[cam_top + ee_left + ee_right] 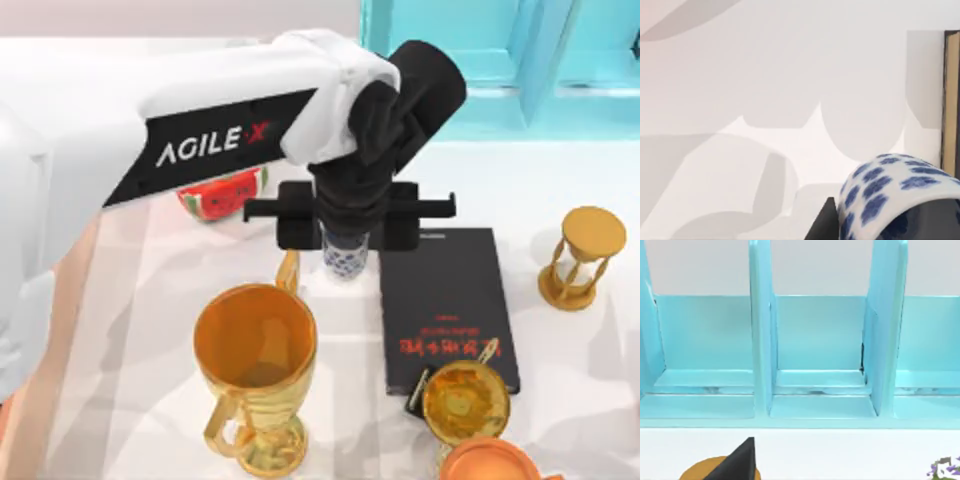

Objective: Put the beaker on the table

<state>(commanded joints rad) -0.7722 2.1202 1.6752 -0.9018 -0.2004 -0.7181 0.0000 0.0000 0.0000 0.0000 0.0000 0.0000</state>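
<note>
While the left arm reaches in from the top view's left side, its tool [347, 222] hangs over the middle of the surface [150, 270] with the beaker [346, 262] clamped between its fingers. The little blue-flowered cup hangs mouth-up below the black crossbar. The left wrist view has the beaker's patterned wall [880, 185] close against one dark finger [824, 225], with white surface and soft shadows beyond it, so I judge the cup to be raised rather than resting. That puts the task at the carry-and-lower step: grasp made, release not yet done.

Going left to right across the top view: a watermelon slice [222, 192] lies partly under the arm; a large gold goblet [254, 372] stands just in front and to the left of the beaker; the black book [447, 305] lies just to its right, its edge also showing in the left wrist view [951, 100]; a smaller gold cup [465, 400] sits at the book's near corner; a gold hourglass [582, 256] stands farther right.

The next move calls for a straight descent onto the bare strip between goblet and book, keeping the beaker upright, then spreading the fingers without nudging either neighbour.

The right arm is parked facing a turquoise shelf [815, 340]; whether its tool is open I cannot tell.
</note>
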